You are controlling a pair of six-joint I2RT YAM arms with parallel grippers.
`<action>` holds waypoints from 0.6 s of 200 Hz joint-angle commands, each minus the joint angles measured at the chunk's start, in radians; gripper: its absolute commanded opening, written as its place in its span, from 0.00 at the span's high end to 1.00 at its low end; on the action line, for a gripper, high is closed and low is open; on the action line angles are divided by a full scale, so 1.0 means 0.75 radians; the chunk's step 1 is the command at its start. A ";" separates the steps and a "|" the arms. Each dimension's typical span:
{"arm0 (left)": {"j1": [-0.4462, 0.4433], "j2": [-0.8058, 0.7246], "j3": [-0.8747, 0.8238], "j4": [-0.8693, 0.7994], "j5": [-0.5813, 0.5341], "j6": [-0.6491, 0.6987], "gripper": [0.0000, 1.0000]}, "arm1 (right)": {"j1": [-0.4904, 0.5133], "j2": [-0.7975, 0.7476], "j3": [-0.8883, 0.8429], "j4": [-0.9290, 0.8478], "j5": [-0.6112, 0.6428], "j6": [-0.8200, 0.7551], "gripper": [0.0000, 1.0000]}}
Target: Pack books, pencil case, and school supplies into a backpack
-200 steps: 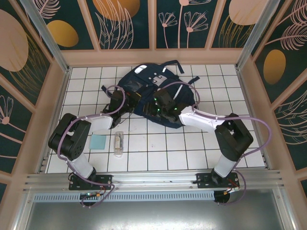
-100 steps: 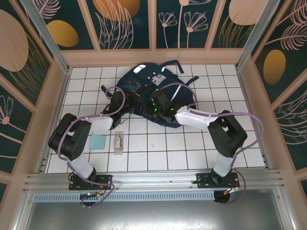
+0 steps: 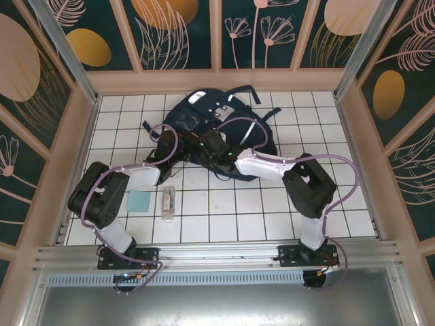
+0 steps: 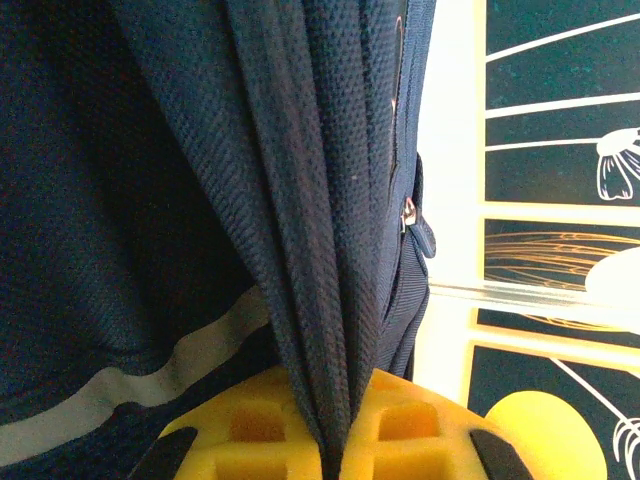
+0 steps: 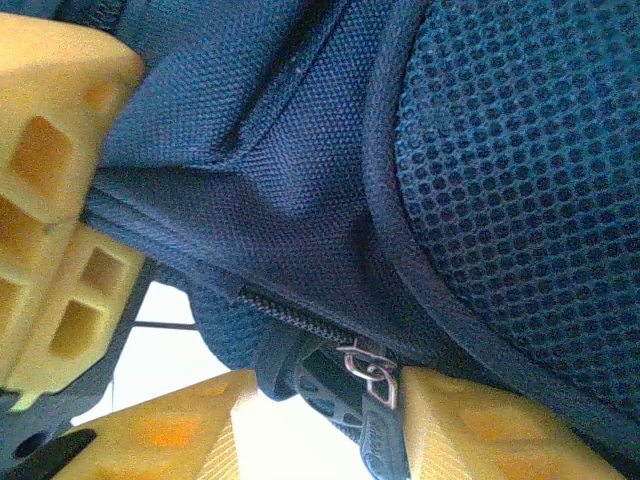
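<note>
A robot test cell. Floral-painted panels (image 3: 262, 34) box a white gridded table (image 3: 231, 224), an aluminium rail (image 3: 217, 255) along its near edge.

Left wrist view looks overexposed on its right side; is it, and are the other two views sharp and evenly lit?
Left wrist: yes, the strip right of the backpack is blown out white; the weave is crisp. Right wrist: mesh and zipper pull sharp, near yellow pads soft, table patch washed out. Top external: evenly lit, sharp, faint shadows on the table.
</note>
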 commanded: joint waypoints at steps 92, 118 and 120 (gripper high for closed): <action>-0.040 -0.131 0.022 0.196 0.053 -0.054 1.00 | -0.088 0.033 -0.141 0.096 0.040 0.018 1.00; -0.038 -0.115 0.041 0.187 0.048 -0.046 1.00 | -0.124 -0.039 -0.237 0.152 -0.033 0.031 1.00; -0.039 -0.113 0.044 0.185 0.045 -0.044 1.00 | -0.126 -0.044 -0.242 0.154 -0.037 0.032 1.00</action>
